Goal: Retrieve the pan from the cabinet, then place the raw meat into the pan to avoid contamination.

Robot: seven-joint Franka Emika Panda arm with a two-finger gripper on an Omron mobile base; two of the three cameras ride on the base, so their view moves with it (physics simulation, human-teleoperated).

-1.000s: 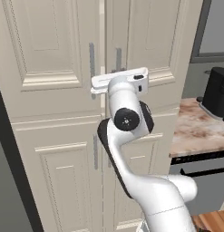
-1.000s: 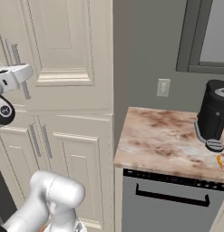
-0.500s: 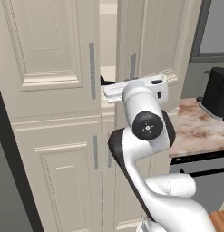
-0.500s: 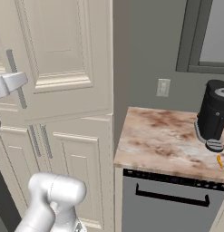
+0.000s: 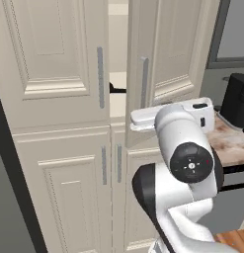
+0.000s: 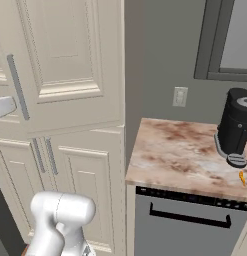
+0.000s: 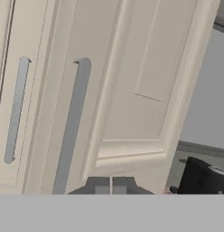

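The cream cabinet (image 5: 54, 64) has its upper right door (image 5: 168, 54) swung partly outward, leaving a narrow gap. In that gap a thin black handle of the pan (image 5: 118, 90) pokes out; the rest of the pan is hidden inside. My gripper (image 5: 135, 120) sits level at the open door's lower edge, just below its grey bar handle (image 5: 144, 81). In the hand view the fingertips (image 7: 99, 186) meet with nothing between them, and the door handle (image 7: 72, 131) rises to their left. The raw meat (image 6: 242, 177) lies on the counter's right end.
A marble counter (image 6: 180, 155) runs right of the cabinet above a dark grey dishwasher front (image 6: 185, 220). A black coffee machine (image 6: 237, 127) stands on it beside the meat. The lower cabinet doors (image 5: 74, 188) are closed. A dark-framed window (image 6: 230, 40) is on the wall.
The upper right door has swung further open and the gap has widened. My hand has moved right and toward me along with it.
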